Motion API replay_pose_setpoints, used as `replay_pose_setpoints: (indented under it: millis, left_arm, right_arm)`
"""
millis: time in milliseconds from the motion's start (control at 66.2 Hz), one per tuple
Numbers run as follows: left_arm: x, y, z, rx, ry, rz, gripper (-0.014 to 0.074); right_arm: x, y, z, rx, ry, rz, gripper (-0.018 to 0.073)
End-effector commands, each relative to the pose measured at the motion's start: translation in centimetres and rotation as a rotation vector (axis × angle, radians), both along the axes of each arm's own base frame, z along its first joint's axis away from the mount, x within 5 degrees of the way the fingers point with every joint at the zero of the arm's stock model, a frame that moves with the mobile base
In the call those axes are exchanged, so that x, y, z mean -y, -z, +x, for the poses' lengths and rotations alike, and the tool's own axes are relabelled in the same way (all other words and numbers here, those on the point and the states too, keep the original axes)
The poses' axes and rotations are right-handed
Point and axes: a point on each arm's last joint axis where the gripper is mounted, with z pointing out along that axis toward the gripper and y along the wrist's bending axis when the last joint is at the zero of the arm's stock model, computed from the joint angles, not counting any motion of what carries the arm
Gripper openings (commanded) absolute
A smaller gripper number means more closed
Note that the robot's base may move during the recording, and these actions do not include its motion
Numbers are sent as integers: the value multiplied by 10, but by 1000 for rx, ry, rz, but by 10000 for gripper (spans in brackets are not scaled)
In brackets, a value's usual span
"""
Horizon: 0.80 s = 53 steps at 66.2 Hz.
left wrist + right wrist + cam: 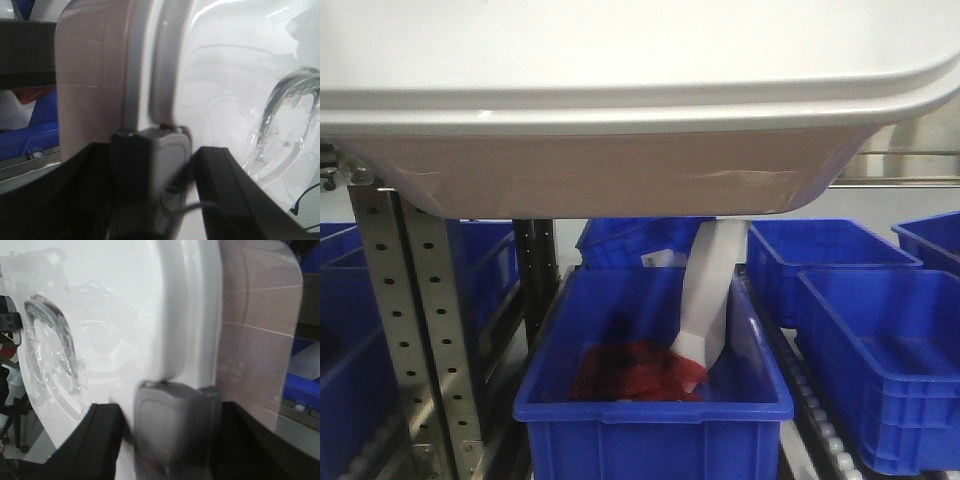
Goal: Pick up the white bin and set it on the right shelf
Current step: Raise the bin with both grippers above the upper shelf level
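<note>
The left gripper (150, 160) and right gripper (172, 420) are holding the white bin (620, 100) above a blue bin (650, 410), jaws clamped on its rim.

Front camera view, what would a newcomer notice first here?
The white bin fills the top of the front view, hanging above a blue bin with something red inside. In the wrist views, the jaws of the left gripper and right gripper are each clamped directly on the bin's rim.
</note>
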Motion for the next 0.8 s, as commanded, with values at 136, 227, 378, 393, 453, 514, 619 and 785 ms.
replay_pose_setpoints:
  millis: [136, 227, 378, 393, 453, 514, 619, 785]
  left_arm:
    - [14, -25, -10, 38, 70, -174, 176]
    - [14, -25, -10, 38, 70, -174, 176]
    - [14, -25, -10, 37, 72, -174, 176]
    - [14, -25, -10, 37, 72, -174, 176]
    - [14, -25, -10, 37, 72, -174, 176]
    - [14, -25, -10, 37, 72, -174, 176]
    - [15, -25, -11, 36, 78, -174, 172]
    - [15, -29, -10, 61, 75, -182, 117]
  right_arm:
    - [-19, -36, -24, 41, -203, 245, 318]
    - [-19, -36, -24, 42, -199, 244, 318]
    - [-19, -36, -24, 43, -197, 244, 318]
    - [-19, -36, -24, 43, -197, 244, 318]
    - [-19, -36, -23, 43, -194, 244, 318]
    - [-19, -36, -23, 44, -193, 245, 318]
    - [-19, -38, -23, 47, -192, 266, 318]
    - [-18, -51, -18, 98, -145, 304, 318]
